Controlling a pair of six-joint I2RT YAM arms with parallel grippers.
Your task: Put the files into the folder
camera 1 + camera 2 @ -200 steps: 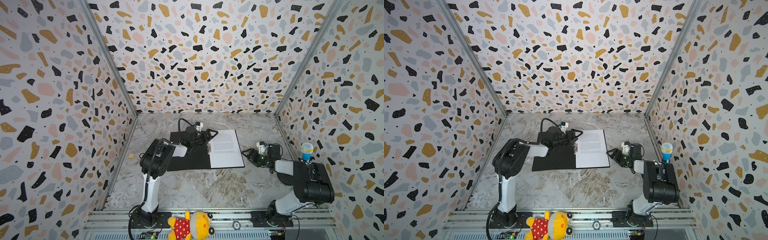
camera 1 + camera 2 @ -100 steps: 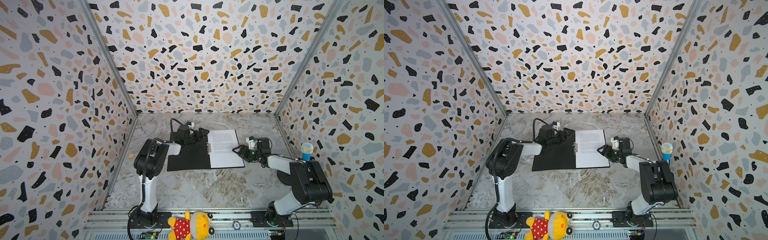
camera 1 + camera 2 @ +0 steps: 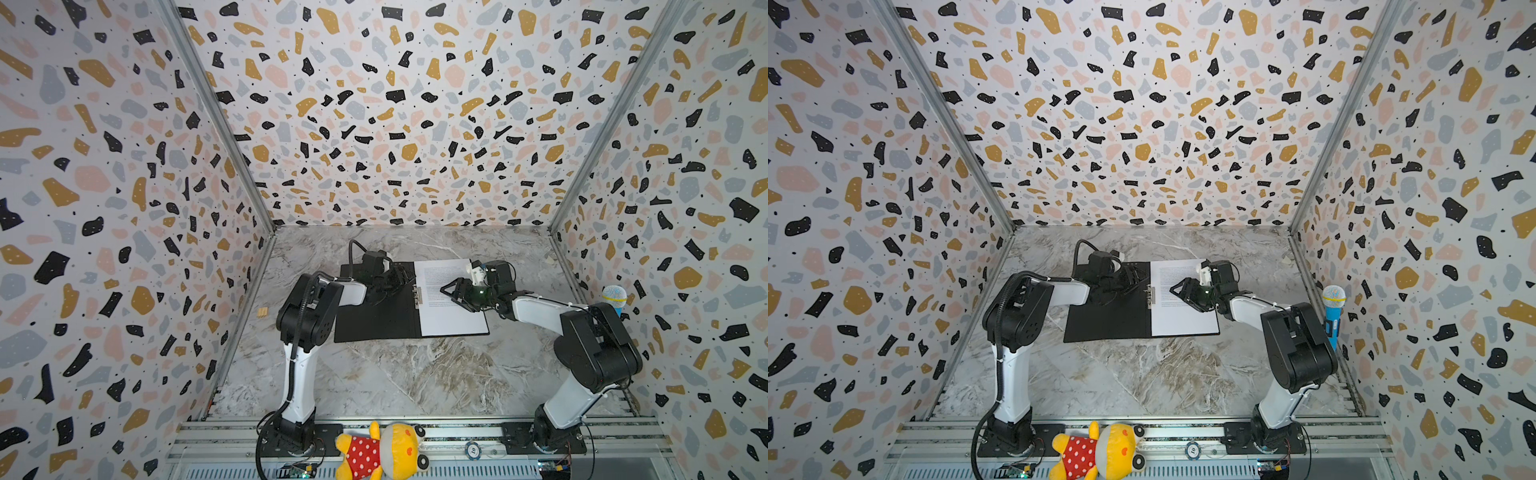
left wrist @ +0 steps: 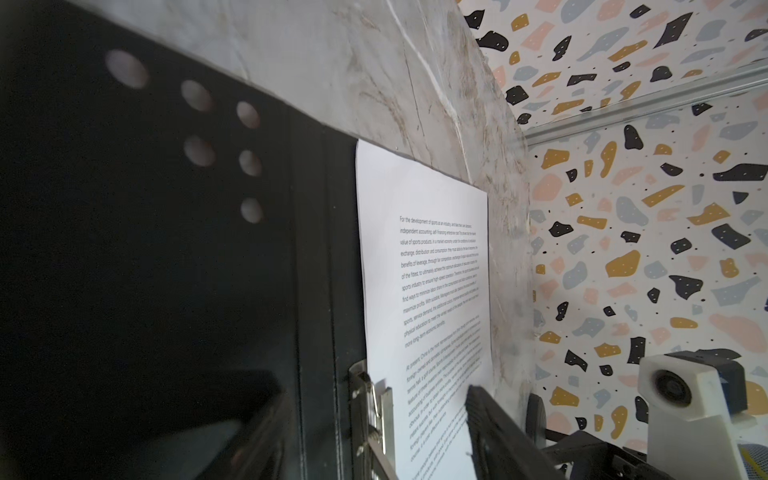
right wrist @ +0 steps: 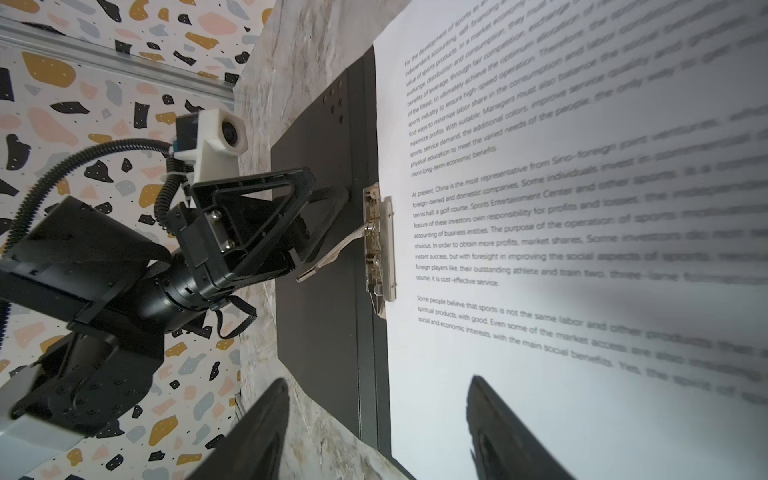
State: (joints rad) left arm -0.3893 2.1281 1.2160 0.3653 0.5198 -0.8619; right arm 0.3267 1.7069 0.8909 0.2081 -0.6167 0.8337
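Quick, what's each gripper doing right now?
Left gripper: open, straddling the metal clip, gripping nothing.
Right gripper: open over the printed sheet, holding nothing.

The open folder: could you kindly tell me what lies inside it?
A printed text sheet lies on the right half of the folder, beside the metal clip at the spine. Anything beneath that sheet is covered.

Sheet [image 5: 540, 374] — reads "At present, China is the most representative"
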